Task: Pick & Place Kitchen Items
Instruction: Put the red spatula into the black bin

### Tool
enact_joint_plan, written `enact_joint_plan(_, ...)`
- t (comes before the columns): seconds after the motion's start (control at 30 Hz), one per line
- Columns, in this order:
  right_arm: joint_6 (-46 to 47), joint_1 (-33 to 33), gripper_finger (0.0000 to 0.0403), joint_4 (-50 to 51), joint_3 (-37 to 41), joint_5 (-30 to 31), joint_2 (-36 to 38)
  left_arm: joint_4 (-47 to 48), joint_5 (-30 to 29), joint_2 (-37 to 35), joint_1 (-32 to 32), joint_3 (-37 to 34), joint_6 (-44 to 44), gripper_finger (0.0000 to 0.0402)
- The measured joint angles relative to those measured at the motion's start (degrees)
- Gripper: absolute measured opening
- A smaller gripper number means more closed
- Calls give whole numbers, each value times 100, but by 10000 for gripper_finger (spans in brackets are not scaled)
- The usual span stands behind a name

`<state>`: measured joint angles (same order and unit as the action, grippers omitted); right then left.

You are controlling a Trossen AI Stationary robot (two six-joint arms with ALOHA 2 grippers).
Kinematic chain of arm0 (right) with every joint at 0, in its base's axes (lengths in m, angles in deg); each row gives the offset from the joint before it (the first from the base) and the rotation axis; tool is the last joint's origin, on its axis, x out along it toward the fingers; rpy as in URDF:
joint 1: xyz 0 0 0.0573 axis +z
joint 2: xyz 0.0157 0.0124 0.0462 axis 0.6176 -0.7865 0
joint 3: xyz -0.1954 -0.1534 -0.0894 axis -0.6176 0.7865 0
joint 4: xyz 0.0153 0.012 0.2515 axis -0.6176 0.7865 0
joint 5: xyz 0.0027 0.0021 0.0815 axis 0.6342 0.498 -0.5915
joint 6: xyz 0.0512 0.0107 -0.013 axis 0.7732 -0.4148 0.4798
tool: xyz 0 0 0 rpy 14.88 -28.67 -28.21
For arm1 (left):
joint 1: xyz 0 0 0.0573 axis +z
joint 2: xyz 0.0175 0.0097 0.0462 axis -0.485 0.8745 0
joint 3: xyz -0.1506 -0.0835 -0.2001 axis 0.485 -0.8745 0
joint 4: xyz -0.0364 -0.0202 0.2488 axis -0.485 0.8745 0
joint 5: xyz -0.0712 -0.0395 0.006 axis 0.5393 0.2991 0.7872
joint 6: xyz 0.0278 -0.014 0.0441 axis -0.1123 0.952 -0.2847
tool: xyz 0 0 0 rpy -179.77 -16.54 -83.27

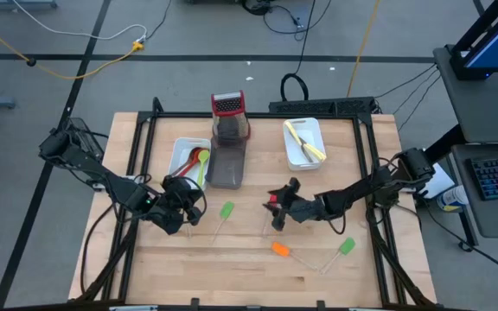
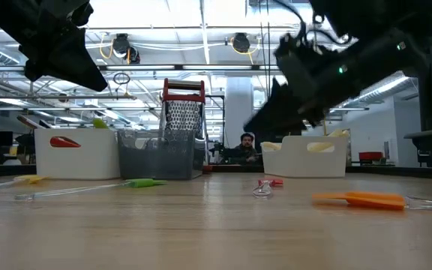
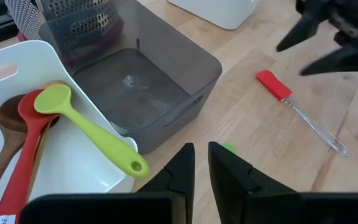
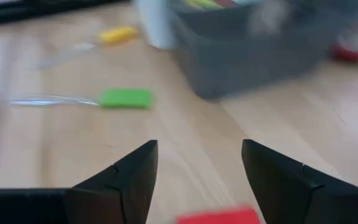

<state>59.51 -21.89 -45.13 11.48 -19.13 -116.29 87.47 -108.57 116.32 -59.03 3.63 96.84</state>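
A red spatula [image 1: 272,200] with a clear handle lies flat on the table; its head [image 4: 219,216] shows just below my right gripper [image 4: 197,168], which hovers open over it without touching. My left gripper [image 3: 201,158] is shut on nothing, near the corner of the white tray [image 3: 17,68] that holds a green spoon [image 3: 86,127], a red spoon and a wooden one. A green spatula [image 1: 226,212], an orange spatula [image 1: 280,250] and a second green spatula [image 1: 346,246] lie loose on the wood. A yellow spatula [image 4: 118,34] lies farther off.
A grey tray [image 1: 227,164] stands beside the white one, with a red-topped grater [image 1: 228,112] behind it. A second white tray [image 1: 303,142] with yellow utensils stands at the back right. A black frame [image 1: 374,155] borders the table. A person [image 2: 246,146] sits beyond the table.
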Motion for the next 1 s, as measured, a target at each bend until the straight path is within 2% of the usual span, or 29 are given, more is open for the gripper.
enact_joint_plan(0.13, 1273, -62, 228, 905, 0, 162, -2, 0, -5, 0, 0, 0, 4, 47)
enact_joint_plan(0.27, 1864, -107, 218, 1365, 0, 163, 0, 0, -45, 0, 0, 0, 0, 47)
enact_joint_plan(0.73, 2664, -191, 212, 1420, 0, 141, -3, 0, -50, 0, 0, 0, -4, 47)
enact_joint_plan(1.0, 3238, -186, 212, 1318, -3, 203, -585, 4, -52, 0, 0, 1, -7, 47)
